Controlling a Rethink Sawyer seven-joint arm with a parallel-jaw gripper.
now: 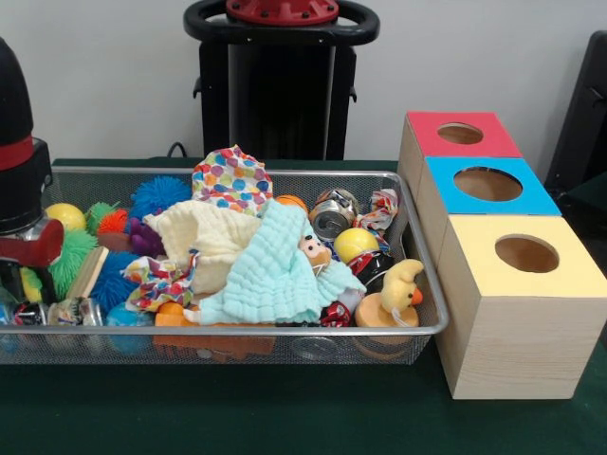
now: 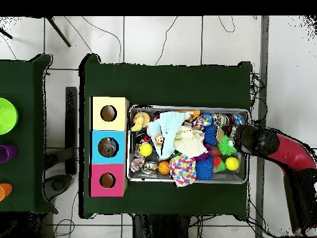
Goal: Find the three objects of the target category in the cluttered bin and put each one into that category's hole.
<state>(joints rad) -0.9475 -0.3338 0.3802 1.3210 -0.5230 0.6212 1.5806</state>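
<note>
Because the red and black pincer [image 1: 24, 248] sits low at one end of the silver wire mesh bin [image 1: 432, 294], among spiky rubber balls [image 1: 68, 261], a lift here may snag neighbours or drag cloth. It is wide open, but whether it is holding anything cannot be told. Pale mint muslin cloth [image 1: 275, 275] covers the bin's middle, likely hiding targets. Three wooden boxes with holes, yellow-topped [image 1: 524, 254], blue-topped [image 1: 487, 184] and red-topped [image 1: 461, 134], stand just beside the bin's opposite end.

Green table [image 1: 285, 417]; on it, wire bin [image 1: 417, 242]; beside, three boxes [image 1: 517, 313]
</note>
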